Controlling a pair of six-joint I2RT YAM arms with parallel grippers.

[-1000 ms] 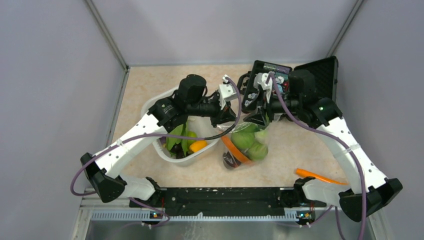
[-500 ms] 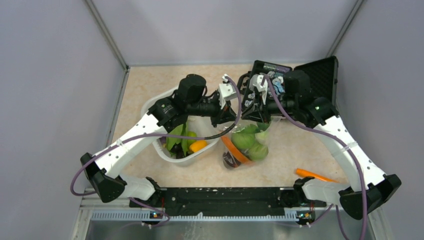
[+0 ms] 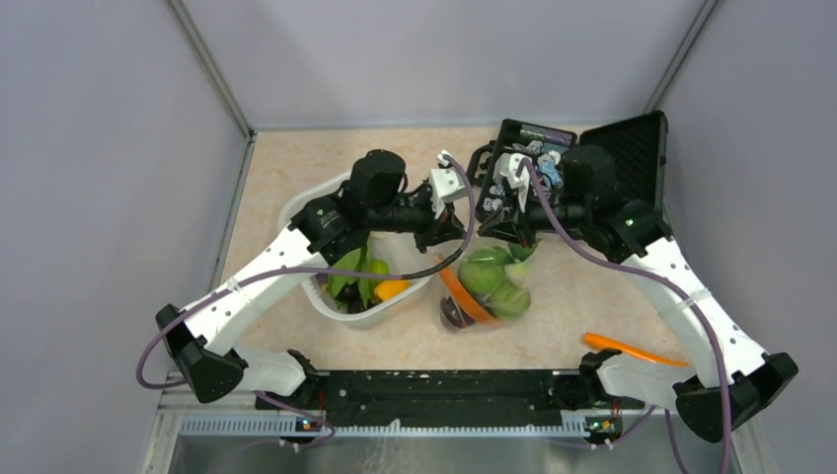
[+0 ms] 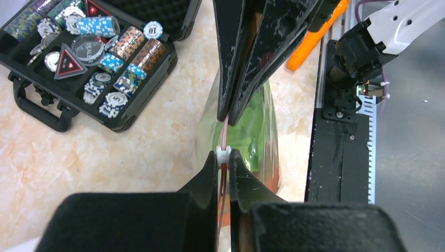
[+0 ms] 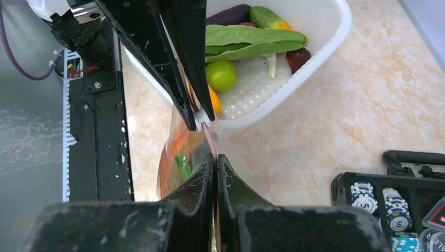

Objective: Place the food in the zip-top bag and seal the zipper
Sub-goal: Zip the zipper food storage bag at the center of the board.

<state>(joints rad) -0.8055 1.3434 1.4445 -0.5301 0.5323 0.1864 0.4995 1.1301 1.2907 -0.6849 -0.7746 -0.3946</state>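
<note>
Two pairs of jaws meet at the far edge of the zip-top bag (image 3: 489, 286), which sits mid-worktop (image 3: 563, 308) with green cabbages (image 3: 486, 273) inside. The left jaws are pressed together on the zipper (image 4: 225, 134), right at its small white clip (image 4: 222, 154). The right jaws pinch the same pink strip just to the right. Its long axis runs left to right between them, so sealing probably needs a pull along this line. One orange flashlight (image 3: 632, 348) lies outside, near the right arm's base.
</note>
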